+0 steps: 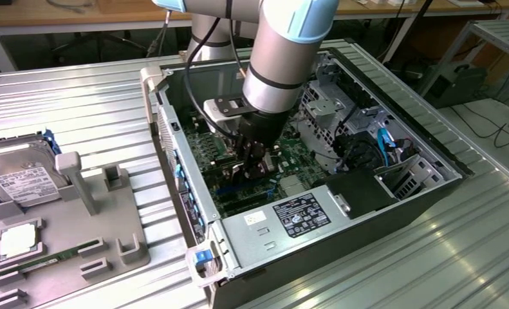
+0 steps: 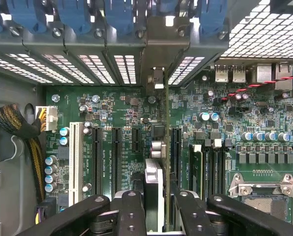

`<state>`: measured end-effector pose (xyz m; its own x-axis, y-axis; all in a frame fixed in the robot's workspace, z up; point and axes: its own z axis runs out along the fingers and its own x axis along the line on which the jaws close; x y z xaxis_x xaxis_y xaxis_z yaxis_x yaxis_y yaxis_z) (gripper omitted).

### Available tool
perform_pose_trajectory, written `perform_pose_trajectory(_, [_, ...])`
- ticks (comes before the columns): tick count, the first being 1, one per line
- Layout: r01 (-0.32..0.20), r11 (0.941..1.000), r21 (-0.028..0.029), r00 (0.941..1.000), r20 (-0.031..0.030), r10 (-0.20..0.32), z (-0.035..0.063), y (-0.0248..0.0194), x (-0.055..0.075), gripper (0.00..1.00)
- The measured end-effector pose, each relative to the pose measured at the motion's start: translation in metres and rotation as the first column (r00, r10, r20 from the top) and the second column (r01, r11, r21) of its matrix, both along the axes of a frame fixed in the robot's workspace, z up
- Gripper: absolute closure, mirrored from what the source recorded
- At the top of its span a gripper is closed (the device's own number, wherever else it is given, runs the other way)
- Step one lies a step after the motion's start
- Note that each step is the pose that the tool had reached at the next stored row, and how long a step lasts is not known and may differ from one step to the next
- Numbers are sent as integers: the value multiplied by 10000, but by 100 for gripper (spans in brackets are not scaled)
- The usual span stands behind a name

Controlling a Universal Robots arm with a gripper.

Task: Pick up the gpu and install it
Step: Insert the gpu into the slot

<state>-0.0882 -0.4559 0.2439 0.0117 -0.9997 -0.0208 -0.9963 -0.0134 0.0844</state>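
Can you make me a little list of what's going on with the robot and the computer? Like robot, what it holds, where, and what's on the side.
robot: one arm reaching down into the open computer case
gripper: shut on the gpu
gpu: held edge-on above the green motherboard, by the long black slots
beside the case: gray holder tray with a silver hard drive
table: ribbed metal

Exterior view looks down from above; wrist view faces the motherboard (image 2: 136, 132) closely.
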Motion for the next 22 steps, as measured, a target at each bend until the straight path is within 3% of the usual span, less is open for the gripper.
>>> perform_pose_trajectory(22, [0,10000,33,10000,-1,0,-43,18,-12,72])
